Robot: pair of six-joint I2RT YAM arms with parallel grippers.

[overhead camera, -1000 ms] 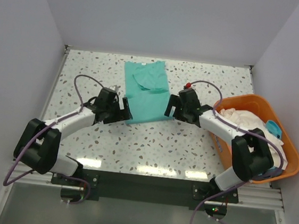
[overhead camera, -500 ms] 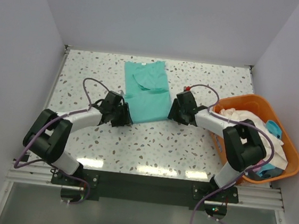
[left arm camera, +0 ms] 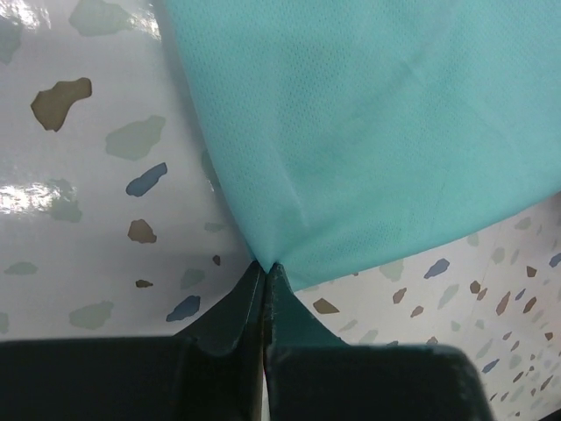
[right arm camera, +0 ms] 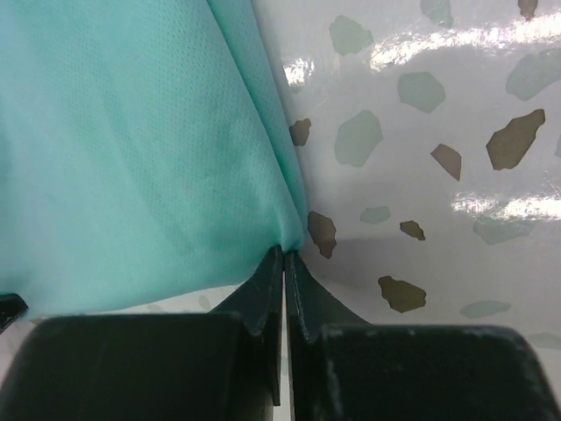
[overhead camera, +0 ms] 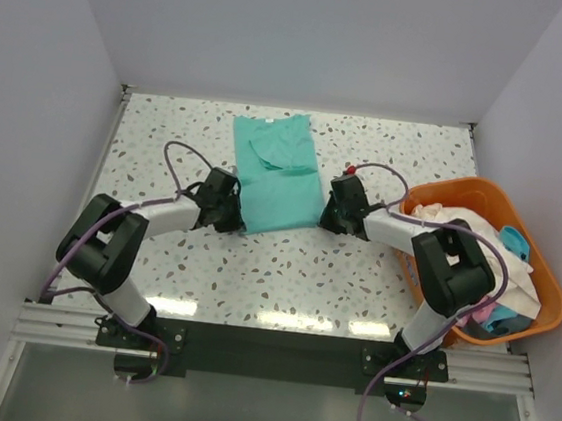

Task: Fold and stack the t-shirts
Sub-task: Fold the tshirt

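A teal t-shirt [overhead camera: 278,171] lies partly folded, lengthwise, on the speckled table. My left gripper [overhead camera: 238,218] is at its near left corner, and in the left wrist view the jaws [left arm camera: 266,266] are shut with the teal cloth [left arm camera: 368,132] pinched at their tips. At the near right corner, my right gripper [overhead camera: 323,215] is shut too, its tips [right arm camera: 286,254] pinching the hem of the teal cloth [right arm camera: 131,149]. Other t-shirts, cream-white [overhead camera: 465,228] and light blue [overhead camera: 515,240], lie in the orange basket [overhead camera: 544,288].
The orange oval basket stands at the right edge of the table, close behind the right arm. White walls close in the table on the left, far and right sides. Bare speckled tabletop [overhead camera: 285,271] lies between the shirt and the arm bases.
Both grippers slid in toward the shirt's near corners and went from open to shut on the cloth. Both arms lowered and stretched flatter over the table.
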